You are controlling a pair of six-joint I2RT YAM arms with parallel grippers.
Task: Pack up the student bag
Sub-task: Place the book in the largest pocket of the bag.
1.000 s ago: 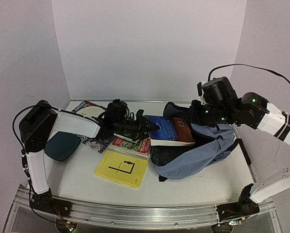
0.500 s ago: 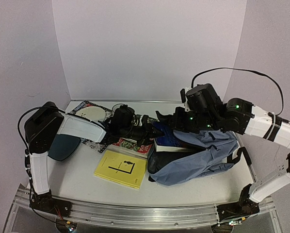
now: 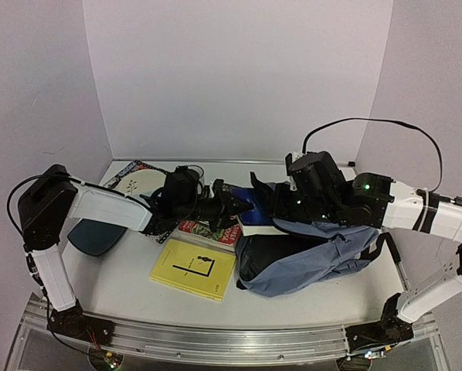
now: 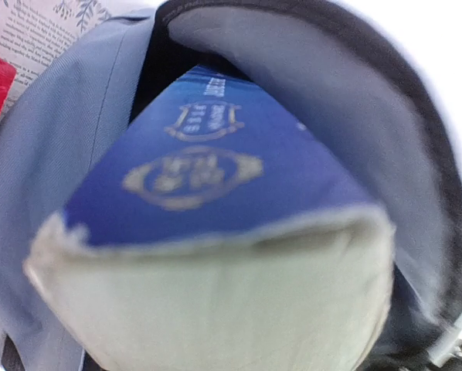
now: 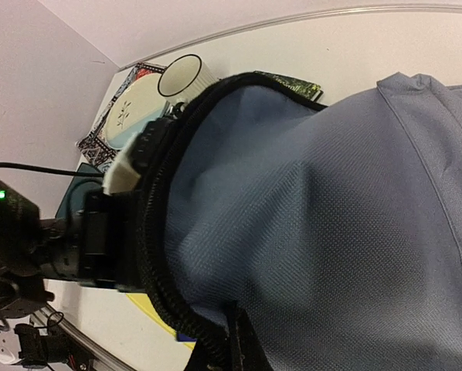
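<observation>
The soft blue-grey fabric student bag point(image 3: 316, 251) lies on its side at the right-centre of the white table point(image 3: 123, 294), its dark-zippered mouth facing left. The right gripper point(image 3: 273, 202) is clamped tight on the upper rim of that mouth and holds it lifted, so the opening gapes. A thick blue book point(image 4: 215, 174) with gold emblems on its cover sits partly inside the opening. The left gripper point(image 3: 229, 205) pinches the book's outer end, its jaws parted only by the book between them. In the left wrist view the bag's pale lining arches over the book. Just left of the bag, a red paperback point(image 3: 209, 230) lies beneath the left gripper, and a flat yellow book point(image 3: 194, 268) lies just nearer the arms' bases. 1 small dark teal tray point(image 3: 92, 236) sits near the table's left edge, with a patterned-cover book point(image 3: 134, 174) behind it.
</observation>
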